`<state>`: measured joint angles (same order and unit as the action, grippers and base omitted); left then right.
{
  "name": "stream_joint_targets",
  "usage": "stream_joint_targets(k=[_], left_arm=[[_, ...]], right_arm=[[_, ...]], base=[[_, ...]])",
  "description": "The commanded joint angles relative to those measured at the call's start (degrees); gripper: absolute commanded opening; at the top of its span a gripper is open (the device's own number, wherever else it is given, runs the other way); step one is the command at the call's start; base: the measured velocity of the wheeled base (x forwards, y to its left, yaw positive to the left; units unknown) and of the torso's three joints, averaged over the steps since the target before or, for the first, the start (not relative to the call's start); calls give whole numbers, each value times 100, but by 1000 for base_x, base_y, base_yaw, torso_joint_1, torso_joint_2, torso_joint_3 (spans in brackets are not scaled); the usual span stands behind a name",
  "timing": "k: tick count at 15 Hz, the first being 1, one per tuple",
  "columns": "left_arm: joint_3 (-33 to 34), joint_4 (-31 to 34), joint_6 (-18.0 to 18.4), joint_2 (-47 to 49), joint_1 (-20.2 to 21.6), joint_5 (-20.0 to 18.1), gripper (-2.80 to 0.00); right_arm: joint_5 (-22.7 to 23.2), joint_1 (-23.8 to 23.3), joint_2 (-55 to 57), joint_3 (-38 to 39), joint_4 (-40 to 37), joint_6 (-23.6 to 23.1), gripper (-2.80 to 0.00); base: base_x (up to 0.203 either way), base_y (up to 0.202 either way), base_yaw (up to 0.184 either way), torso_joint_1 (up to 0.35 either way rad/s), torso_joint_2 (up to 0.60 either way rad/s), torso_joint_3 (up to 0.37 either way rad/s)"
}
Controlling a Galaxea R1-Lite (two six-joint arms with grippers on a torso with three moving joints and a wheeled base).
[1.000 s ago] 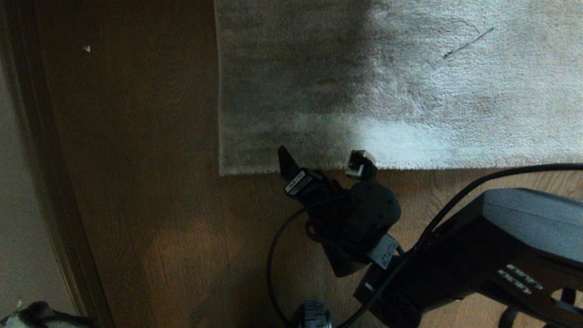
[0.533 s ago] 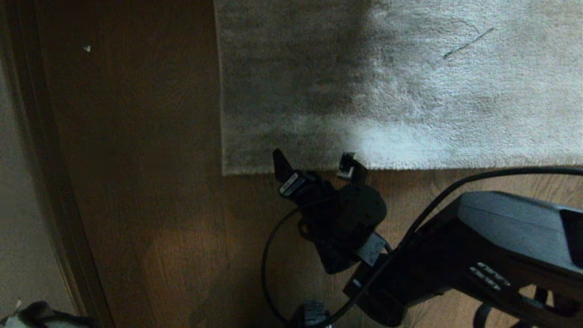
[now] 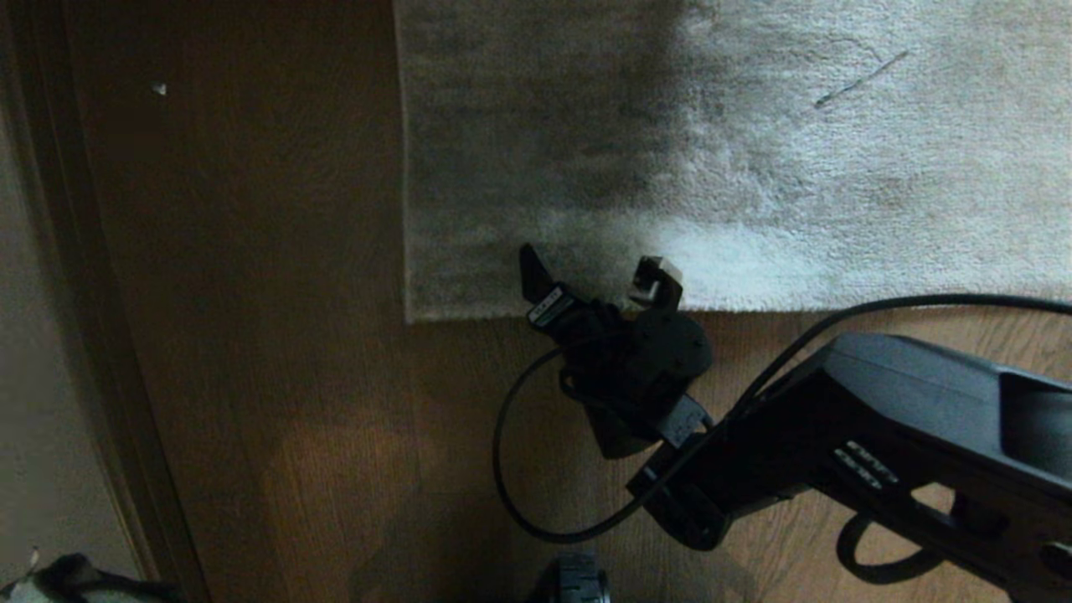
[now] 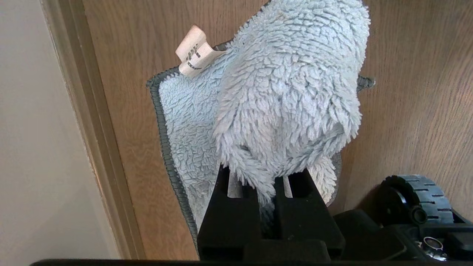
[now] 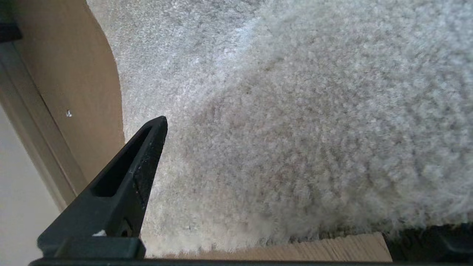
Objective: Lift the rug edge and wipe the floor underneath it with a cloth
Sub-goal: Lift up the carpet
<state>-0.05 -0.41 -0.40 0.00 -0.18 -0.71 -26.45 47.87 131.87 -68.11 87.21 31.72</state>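
The right gripper stands over the rug edge, close to the rug's near-left corner; its two fingers are spread wide, their tips lying over the grey pile just beyond the border, with nothing between them; whether they touch the pile cannot be told from the head view. In the right wrist view one dark finger shows against the rug, with the border running along the near side and a strip of floor just this side of it; the rug lies flat on the floor, its corner square and not lifted. The right arm reaches in from the near right, a black cable looping from it over the wood.

The floor is brown planking, dark in shadow on the left, running along the rug's left side and its near border; a pale baseboard lines the far left; a small white speck lies on the wood at far left, well apart from the rug.

The left gripper is out of the head view; in its own wrist view its fingers are pinched narrow on the cloth, a fuzzy pale blue-grey rag with a dark stitched hem and a small white tag; the cloth hangs bunched from the fingers over bare wood, beside the baseboard; a black wheel of the base shows near it.
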Motion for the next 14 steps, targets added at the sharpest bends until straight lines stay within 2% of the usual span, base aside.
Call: stream_joint_targets(k=[1,2,14], left_arm=[[5,-2,-2,0,1,0,-280],[5,-2,-4,0,1,0,-280],[2,-2,-4,0,1,0,-280]], right_arm=[[-18,3,67,-27,217,10,0],[-18,-6,67,-18,217,10,-280],[-44,3,129,-35,274,45,-280]], base=[[0,0,0,0,0,0],[0,0,0,0,0,0],[0,0,0,0,0,0]])
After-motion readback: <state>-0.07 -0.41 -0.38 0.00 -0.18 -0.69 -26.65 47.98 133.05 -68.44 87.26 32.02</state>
